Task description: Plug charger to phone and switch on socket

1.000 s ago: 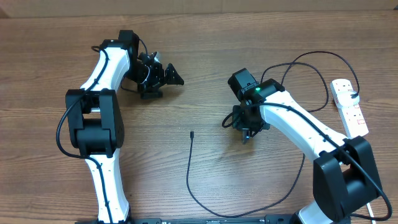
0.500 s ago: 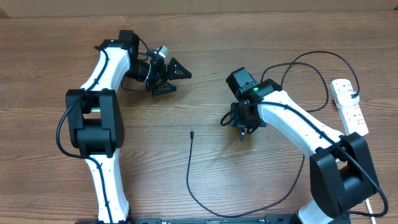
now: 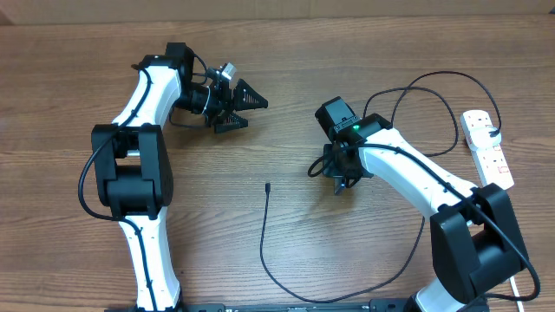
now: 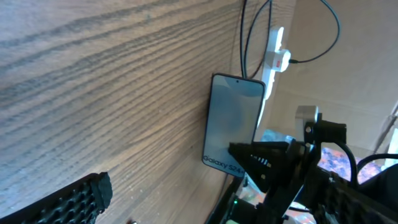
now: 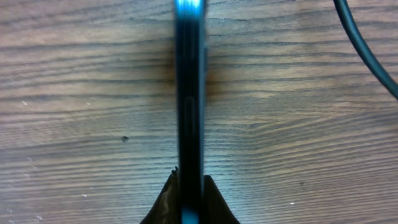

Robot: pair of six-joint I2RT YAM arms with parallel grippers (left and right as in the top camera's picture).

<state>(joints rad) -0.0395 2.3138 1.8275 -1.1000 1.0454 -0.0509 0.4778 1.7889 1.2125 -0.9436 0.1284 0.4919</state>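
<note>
The phone (image 4: 233, 121) stands on its long edge on the wooden table, its blue-teal screen facing my left wrist camera. My right gripper (image 3: 340, 180) is shut on the phone (image 5: 189, 112), which shows edge-on between the two dark fingertips (image 5: 163, 202). My left gripper (image 3: 241, 111) hovers open and holds nothing, well to the left of the phone. The charger (image 3: 264, 234) lies loose, its small plug tip (image 3: 267, 185) on the table left of my right gripper. The socket (image 3: 486, 147) lies at the right edge with a white plug in it.
A black cable loop (image 3: 434, 87) runs from the socket behind my right arm, and a stretch of black cable (image 5: 367, 50) crosses the right wrist view's corner. The white socket (image 4: 275, 56) shows past the phone in the left wrist view.
My right gripper has closed onto the phone and barely moved. My left gripper moved a little right and turned, staying open.
</note>
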